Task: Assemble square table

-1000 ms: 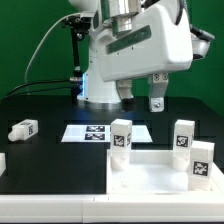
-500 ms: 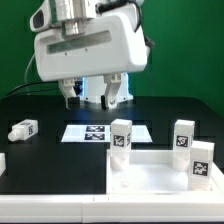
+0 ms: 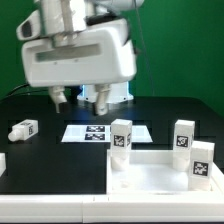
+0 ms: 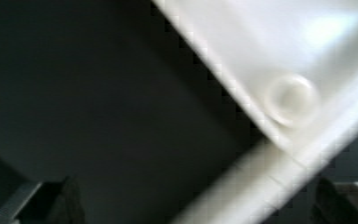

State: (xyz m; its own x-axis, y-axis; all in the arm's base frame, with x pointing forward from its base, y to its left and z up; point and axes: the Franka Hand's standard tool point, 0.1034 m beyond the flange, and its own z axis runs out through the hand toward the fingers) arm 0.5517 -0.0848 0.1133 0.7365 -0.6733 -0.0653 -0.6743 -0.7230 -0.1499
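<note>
Gripper: the gripper (image 3: 80,97) hangs up around 11 o'clock over the black table (image 3: 40,170), fingers spread apart, holding nothing.
Tabletop: the square table (image 3: 160,180) slab lies at 5 o'clock with three legs (image 3: 121,137) standing on it.
Loose leg: one leg (image 3: 24,129) lies at 9 o'clock.
Marker board: the marker board (image 3: 90,131) sits flat near centre.
Wrist view: blurry, just a white ribbed corner (image 4: 291,100).

The flat black counter (image 3: 40,170) carries a large white ribbed plastic square tabletop (image 3: 150,185), a tagged chunky white leg (image 3: 23,129) lying sideways, and the marker board (image 3: 100,132).
</note>
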